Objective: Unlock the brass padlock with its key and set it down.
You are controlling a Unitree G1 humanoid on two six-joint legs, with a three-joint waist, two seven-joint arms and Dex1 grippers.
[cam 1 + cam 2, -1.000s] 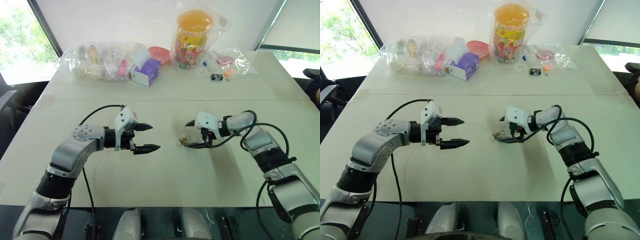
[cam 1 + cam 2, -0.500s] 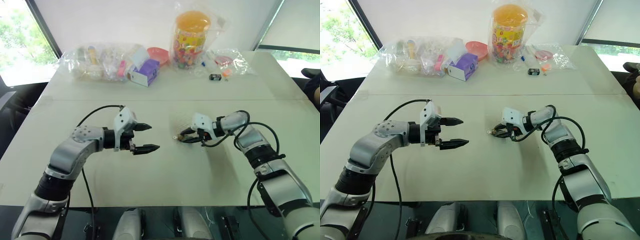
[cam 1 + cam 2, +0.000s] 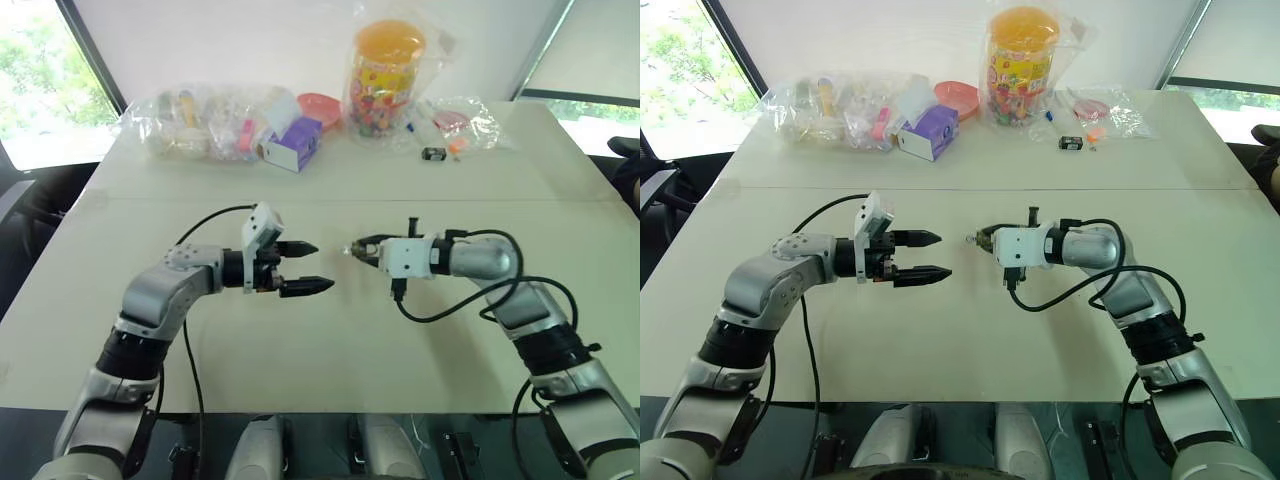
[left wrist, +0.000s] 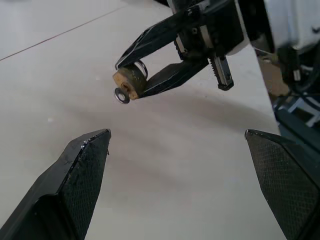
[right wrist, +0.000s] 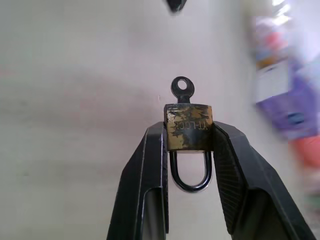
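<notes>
My right gripper (image 3: 362,247) is shut on the brass padlock (image 5: 189,127) and holds it in the air above the white table (image 3: 330,350). The lock's brass body is pinched between the two fingers. Its dark shackle (image 5: 190,175) loops back between them and looks closed. The key (image 5: 182,90) sits in the lock body, its round head sticking out past the fingertips toward my left gripper (image 3: 322,266). That gripper is open with nothing in it, pointing at the padlock (image 4: 127,82) from a short gap away, at about the same height.
Along the table's far edge lie clear bags of small items (image 3: 205,122), a purple box (image 3: 292,142), a candy jar (image 3: 385,70) and a small black object (image 3: 433,153). A black cable (image 3: 440,305) hangs under my right forearm.
My right gripper closed on the padlock on the table, lifted it, rolled and drew toward the left gripper. The left gripper stayed open and edged slightly toward it.
</notes>
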